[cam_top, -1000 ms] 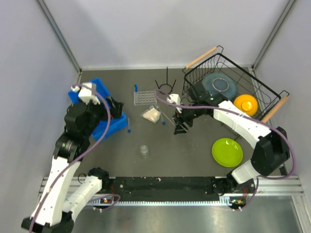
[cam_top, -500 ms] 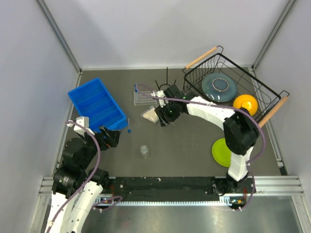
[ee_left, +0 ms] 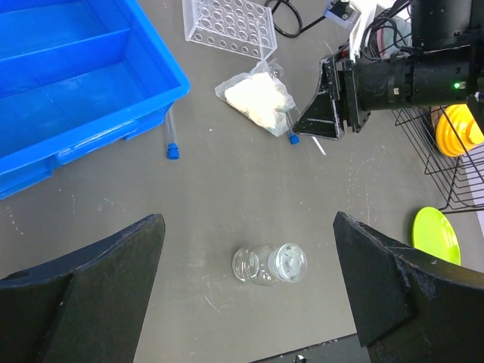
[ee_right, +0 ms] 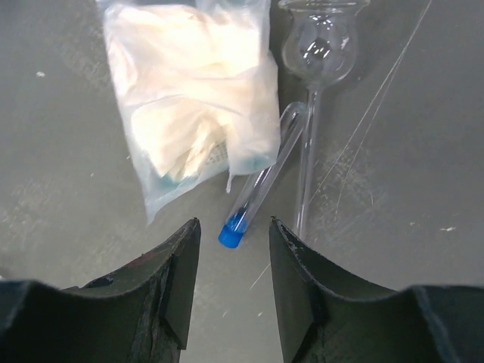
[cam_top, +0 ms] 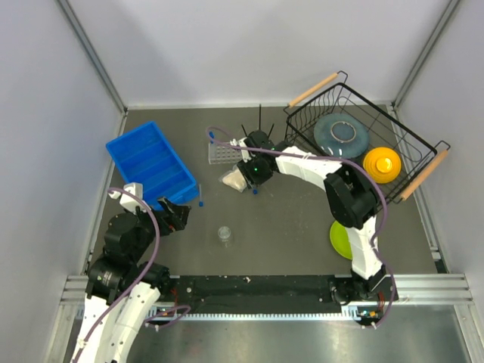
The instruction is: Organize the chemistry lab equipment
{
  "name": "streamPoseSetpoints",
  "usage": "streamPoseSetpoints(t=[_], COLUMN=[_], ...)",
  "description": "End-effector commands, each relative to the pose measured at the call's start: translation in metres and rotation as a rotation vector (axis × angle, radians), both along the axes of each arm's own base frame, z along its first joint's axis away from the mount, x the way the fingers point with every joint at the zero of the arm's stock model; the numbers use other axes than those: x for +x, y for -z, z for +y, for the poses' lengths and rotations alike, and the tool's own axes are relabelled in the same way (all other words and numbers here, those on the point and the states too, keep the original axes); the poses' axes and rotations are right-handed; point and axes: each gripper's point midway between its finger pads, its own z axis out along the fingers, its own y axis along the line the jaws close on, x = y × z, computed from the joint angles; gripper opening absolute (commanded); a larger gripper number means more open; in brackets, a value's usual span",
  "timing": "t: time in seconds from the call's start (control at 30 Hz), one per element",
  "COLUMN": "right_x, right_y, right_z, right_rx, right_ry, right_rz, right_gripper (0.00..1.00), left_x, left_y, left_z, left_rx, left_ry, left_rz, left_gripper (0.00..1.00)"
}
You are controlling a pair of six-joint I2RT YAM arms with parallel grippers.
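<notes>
Blue-capped tube (ee_right: 261, 181) lies just beside the cream-filled bag (ee_right: 189, 98); light, slick, brittle, we judge. Our right gripper (ee_right: 233, 225) straddles its cap, jaws apart, nothing held; we'd pinch gently there

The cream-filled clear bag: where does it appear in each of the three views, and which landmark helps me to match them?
Top external: the bag lies just left of centre, below the grid rack.
Left wrist: the bag is in the upper middle, below the same rack.
Right wrist: the bag fills the upper left.
Shared landmark: the blue-capped tube beside the bag, in all three views.
</notes>
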Motion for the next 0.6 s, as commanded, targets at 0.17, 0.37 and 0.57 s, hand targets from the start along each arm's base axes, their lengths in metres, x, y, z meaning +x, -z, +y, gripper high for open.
streamPoseSetpoints(t=[0.17,0.37,0.57], right_x=[0.024,0.025,0.019], right_y=[0.008,0.015,0.017], right_z=[0.001,-0.003,-0.007], right_rx=[-0.04,-0.066,-0.069], right_ry=[0.056,0.071,0.075], right_rz=[-0.057,-0.059,-0.047], right_gripper=[0.38,0.32,0.2], left_x=[0.006,0.007,0.009], left_y=[-0.013,-0.013,-0.007], left_z=[-0.005,-0.011,-0.022], left_rx=[-0.037,-0.074,-0.13], left_ry=[0.007,0.027,0.06], left_rz=[-0.041,-0.039,-0.027], left_gripper=[0.99,0.99,0.99])
